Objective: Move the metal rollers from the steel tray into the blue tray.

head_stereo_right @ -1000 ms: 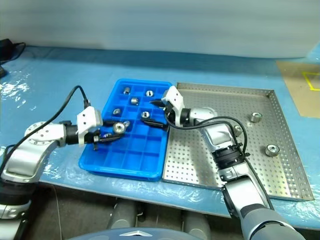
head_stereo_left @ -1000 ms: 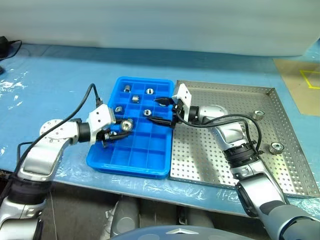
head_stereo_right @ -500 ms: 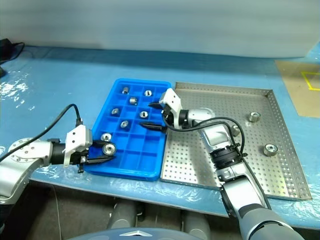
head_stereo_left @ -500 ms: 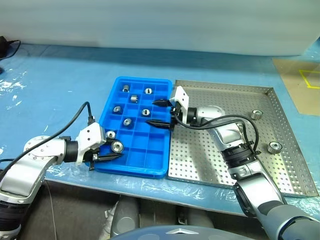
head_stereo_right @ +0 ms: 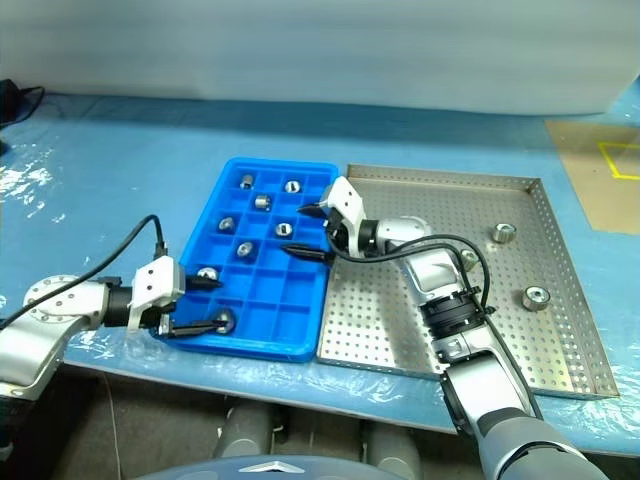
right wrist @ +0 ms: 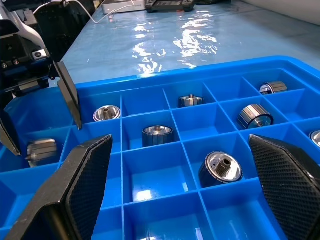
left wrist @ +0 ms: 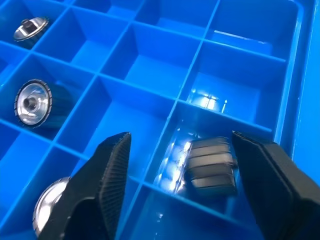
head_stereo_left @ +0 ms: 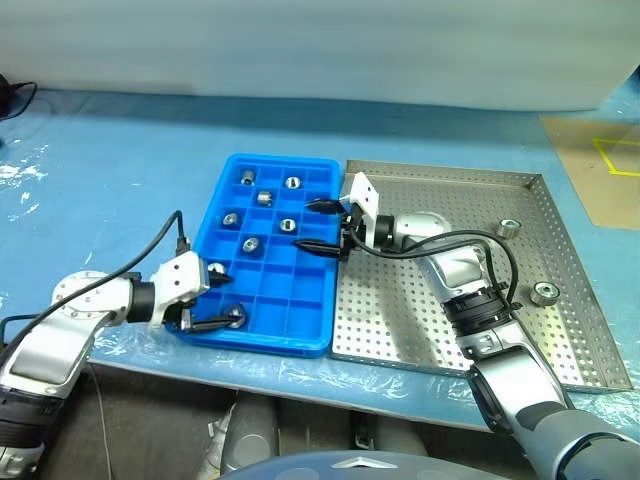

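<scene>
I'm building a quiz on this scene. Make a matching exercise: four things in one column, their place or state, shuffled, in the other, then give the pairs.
Things:
1. left gripper
2. right gripper
3. blue tray
4. steel tray

Places or states:
A. holds two metal rollers near its right side
B. open over the blue tray's near left corner, a roller between its fingers
C. holds eight rollers in its compartments
D. open and empty at the blue tray's right edge

Pairs: 1-B, 2-D, 3-C, 4-A
</scene>
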`<action>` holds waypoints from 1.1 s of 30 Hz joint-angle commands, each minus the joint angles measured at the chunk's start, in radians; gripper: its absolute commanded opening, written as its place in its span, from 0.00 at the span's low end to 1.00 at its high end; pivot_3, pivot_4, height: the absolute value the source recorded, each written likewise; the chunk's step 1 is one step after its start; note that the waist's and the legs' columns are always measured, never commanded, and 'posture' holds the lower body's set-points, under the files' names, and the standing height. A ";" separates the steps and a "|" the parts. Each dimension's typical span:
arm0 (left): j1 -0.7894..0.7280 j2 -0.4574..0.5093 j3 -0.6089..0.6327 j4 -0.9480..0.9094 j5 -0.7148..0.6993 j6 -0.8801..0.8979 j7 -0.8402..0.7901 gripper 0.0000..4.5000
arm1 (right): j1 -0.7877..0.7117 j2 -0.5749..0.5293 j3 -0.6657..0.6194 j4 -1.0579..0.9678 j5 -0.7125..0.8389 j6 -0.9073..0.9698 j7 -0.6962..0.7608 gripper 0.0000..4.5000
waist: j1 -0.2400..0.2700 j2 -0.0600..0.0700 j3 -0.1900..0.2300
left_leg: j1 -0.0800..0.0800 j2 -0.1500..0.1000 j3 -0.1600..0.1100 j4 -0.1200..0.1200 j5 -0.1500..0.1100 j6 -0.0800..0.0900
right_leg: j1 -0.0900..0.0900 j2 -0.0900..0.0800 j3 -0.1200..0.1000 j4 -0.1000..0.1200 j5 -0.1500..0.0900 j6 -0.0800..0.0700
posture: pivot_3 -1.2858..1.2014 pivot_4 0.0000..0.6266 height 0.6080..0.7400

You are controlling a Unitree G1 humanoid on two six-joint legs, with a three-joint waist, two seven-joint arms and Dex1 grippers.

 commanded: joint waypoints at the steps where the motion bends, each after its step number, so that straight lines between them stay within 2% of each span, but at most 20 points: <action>1: -0.030 -0.001 -0.004 -0.004 -0.005 0.011 0.008 0.74 | -0.001 -0.003 -0.018 -0.043 0.010 -0.011 -0.001 1.00 | 0.000 0.000 0.000 | 0.000 0.000 0.000 0.000 0.001 -0.001 | 0.000 0.000 0.000 0.000 0.000 0.000 | 0.58 0.24 1.00; 8: -0.257 -0.070 0.018 0.003 -0.131 0.116 0.017 0.74 | 0.009 -0.037 -0.063 -0.106 0.057 0.055 0.005 1.00 | 0.004 0.000 0.000 | 0.001 0.000 0.001 0.003 0.002 -0.003 | -0.001 0.000 0.001 0.008 0.000 -0.001 | 0.55 0.24 1.00; 15: -0.409 -0.138 -0.075 0.092 -0.127 0.126 -0.029 0.74 | 0.094 -0.183 -0.112 -0.241 0.102 0.121 0.056 1.00 | -0.003 -0.001 0.000 | 0.004 0.000 0.002 0.004 0.002 -0.004 | -0.001 0.000 0.004 0.013 -0.001 -0.002 | 0.50 0.24 1.00; 20: -0.555 -0.270 -0.179 0.295 -0.019 0.012 -0.013 0.74 | 0.153 -0.265 -0.189 -0.237 0.034 0.083 -0.066 1.00 | -0.007 -0.001 0.000 | 0.007 -0.001 0.003 0.004 0.003 -0.005 | -0.001 0.000 0.010 0.014 -0.001 -0.002 | 0.46 0.24 1.00; 22: -0.614 -0.337 -0.203 0.411 0.028 -0.075 0.003 0.74 | 0.175 -0.261 -0.236 -0.255 0.034 0.095 -0.140 1.00 | -0.012 -0.001 -0.001 | 0.007 -0.002 0.004 0.005 0.003 -0.005 | -0.001 0.000 0.012 0.015 -0.001 -0.001 | 0.46 0.24 1.00; 26: -0.687 -0.448 -0.203 0.530 0.038 -0.125 0.018 0.74 | 0.226 -0.257 -0.289 -0.297 0.006 0.066 -0.244 1.00 | -0.034 -0.001 -0.001 | 0.006 -0.002 0.005 0.007 0.002 -0.003 | -0.001 0.001 0.014 0.014 -0.001 -0.001 | 0.42 0.24 1.00; 28: -0.708 -0.486 -0.205 0.582 0.055 -0.160 0.029 0.74 | 0.238 -0.246 -0.316 -0.305 -0.009 0.059 -0.309 1.00 | -0.052 -0.001 -0.001 | 0.005 -0.002 0.005 0.007 0.002 -0.001 | -0.003 0.002 0.015 0.014 -0.001 -0.001 | 0.41 0.24 1.00; 33: -0.721 -0.528 -0.217 0.624 0.063 -0.195 -0.014 0.74 | 0.310 -0.260 -0.351 -0.305 -0.015 0.056 -0.355 1.00 | -0.082 -0.002 0.000 | 0.005 -0.002 0.005 0.009 0.001 0.005 | -0.003 0.007 0.018 0.014 -0.001 -0.001 | 0.39 0.24 1.00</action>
